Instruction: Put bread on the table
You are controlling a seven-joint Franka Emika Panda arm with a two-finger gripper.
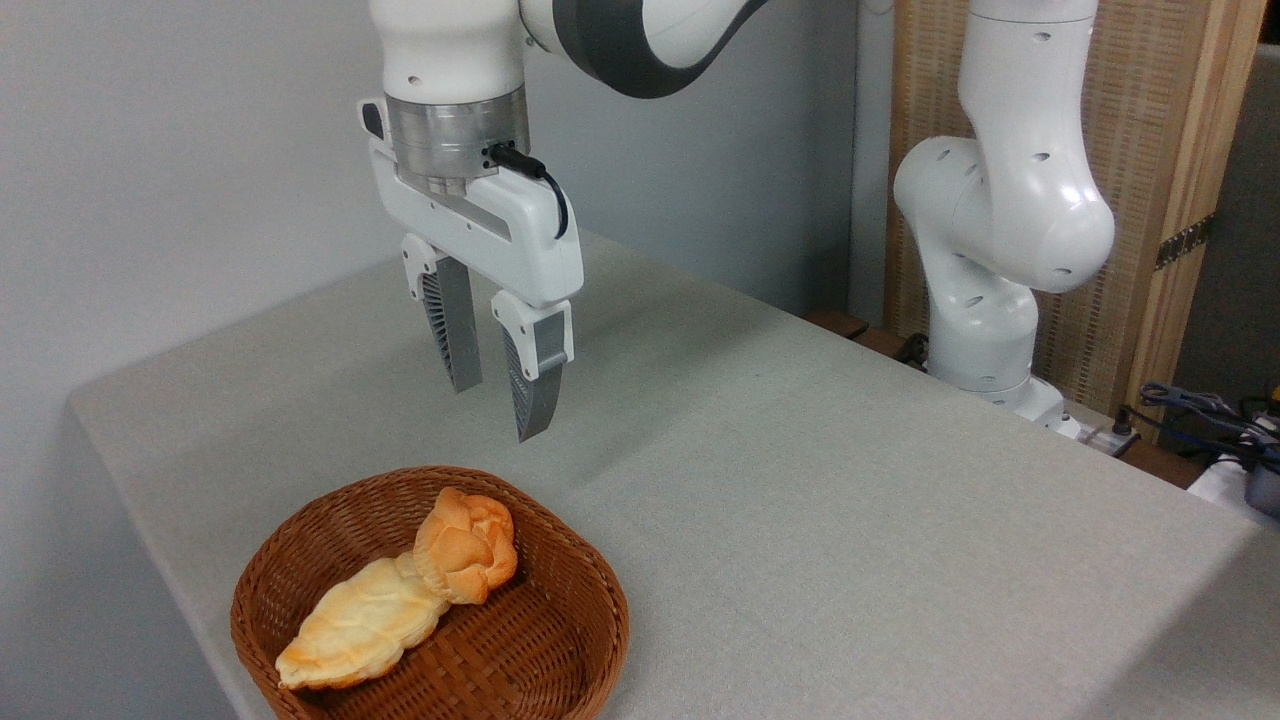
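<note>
Near the front left corner of the table [800, 480], a brown wicker basket [560, 640] holds two pieces of bread. The bread [466, 545] the task wants is the small knotted bun with the deep orange crust; it sits toward the far side of the basket, leaning against and partly overlapping the far end of a longer, paler braided loaf [360, 625] that runs toward the near left rim.

Above and a little beyond the basket hangs the gripper [500, 400], pointing down, its two ribbed fingers apart and holding nothing. It is clear of the bun, with open air between the fingertips and the bread.

The main risk, as I judge it, lies in how the two breads touch: a descent slightly to the left could pinch the loaf along with the bun, or drag the loaf out of the basket. A glossy, rounded crust may also slip from narrow fingers, and a deep reach could catch the basket's rim and shift it.

The upper arm is cut off by the top edge, the basket's near rim by the bottom edge. How far the gripper stands behind the bun is hard to tell from this one angle; it is probably not yet directly overhead.
</note>
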